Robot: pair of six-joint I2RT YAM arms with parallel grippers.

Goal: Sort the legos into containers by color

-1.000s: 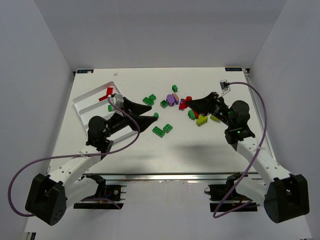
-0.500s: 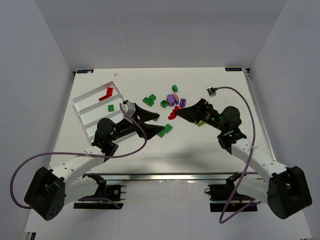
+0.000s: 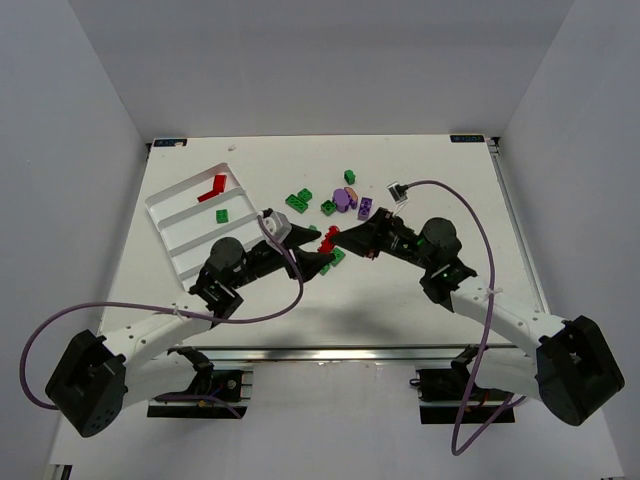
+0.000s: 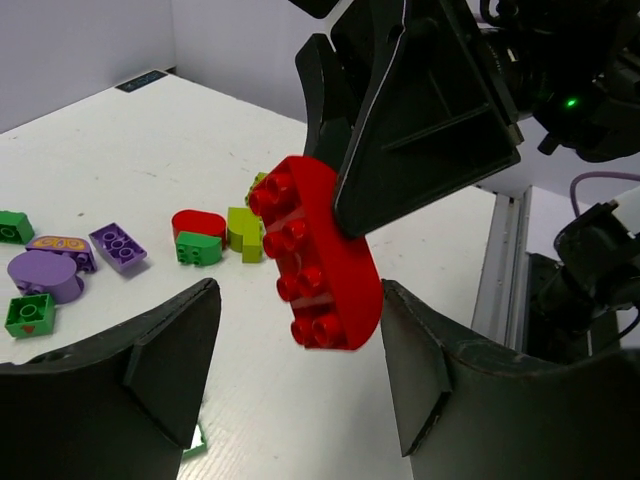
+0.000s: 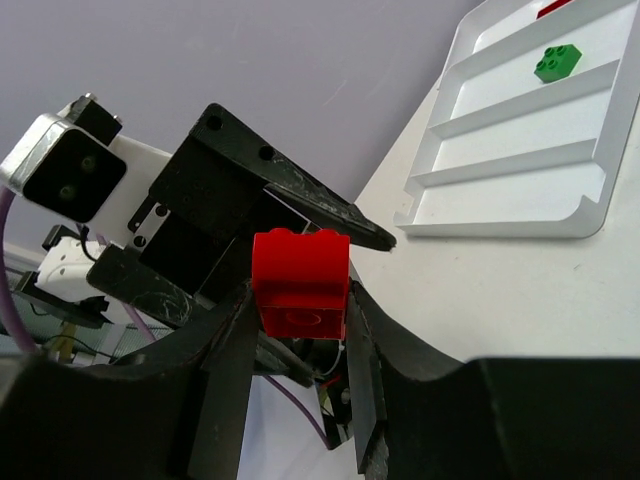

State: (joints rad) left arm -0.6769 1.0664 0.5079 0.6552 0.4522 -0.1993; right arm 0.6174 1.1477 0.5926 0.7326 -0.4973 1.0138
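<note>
My right gripper (image 3: 337, 239) is shut on a long red rounded lego (image 3: 326, 241) and holds it above the table's middle. In the right wrist view the lego (image 5: 300, 283) sits clamped between my right gripper's (image 5: 298, 320) fingers. My left gripper (image 3: 320, 256) is open, with its fingers on either side of the lego's free end (image 4: 320, 265), not touching it. The left gripper (image 4: 300, 370) is empty. The white tray (image 3: 190, 237) lies at the far left and holds red legos (image 3: 212, 188) and a green one (image 3: 221, 216).
Loose legos lie behind the grippers: green ones (image 3: 298, 200), a purple round one (image 3: 343, 198), a purple flat one (image 3: 365, 207). A green one (image 3: 337, 257) lies under the grippers. The left wrist view shows red (image 4: 198, 222) and yellow-green (image 4: 243, 228) legos.
My right gripper has carried the red lego left from the pile to the table's middle. My left gripper has moved right and nearer, and its open fingers now flank the lego.
</note>
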